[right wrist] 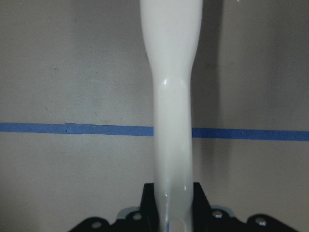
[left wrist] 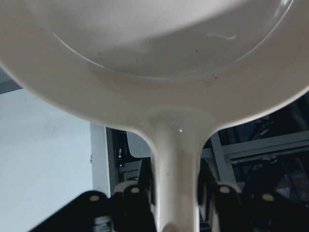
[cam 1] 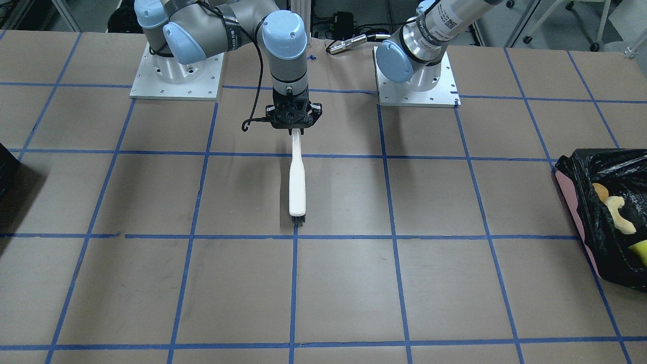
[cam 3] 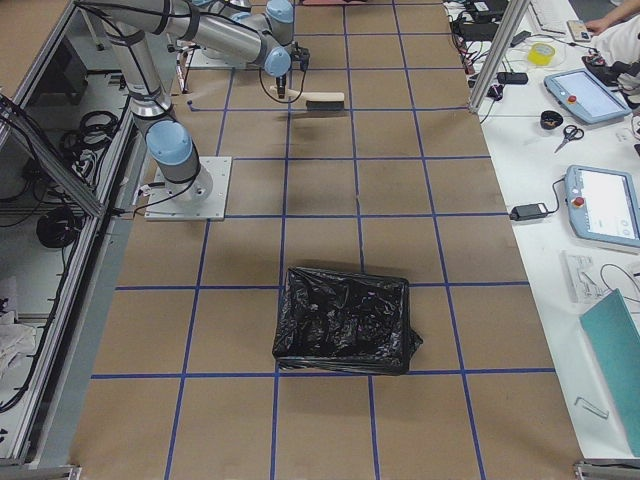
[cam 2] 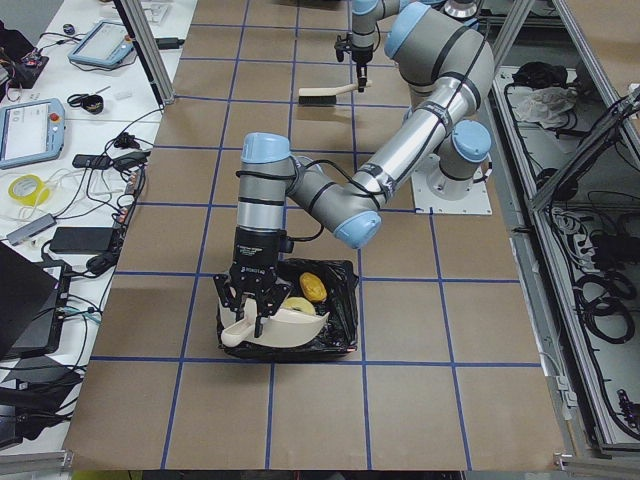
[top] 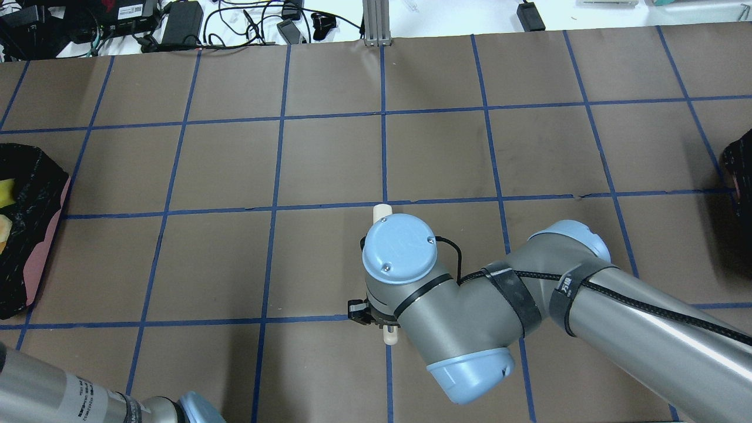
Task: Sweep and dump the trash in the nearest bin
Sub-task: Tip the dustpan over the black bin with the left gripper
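Observation:
The pink-sided bin (cam 1: 576, 222) with its black bag stands at the table's end on my left; it also shows in the overhead view (top: 48, 232). In it lie the croissant piece (cam 1: 619, 210), a golden-brown lump (cam 1: 599, 190) and the yellow sponge wedge (cam 1: 639, 250). My left gripper (cam 2: 252, 322) is shut on the handle of a cream dustpan (cam 2: 280, 330) and holds it over the bin's rim. The pan (left wrist: 159, 58) looks empty. My right gripper (cam 1: 295, 129) is shut on the handle of a white brush (cam 1: 297, 187), whose bristles rest on the table at mid-table.
A second bin (cam 3: 345, 320), all black with no pink, stands at the table's end on my right and shows at the overhead view's right edge (top: 740, 170). Blue tape lines grid the brown table. Cables and devices lie beyond the far edge.

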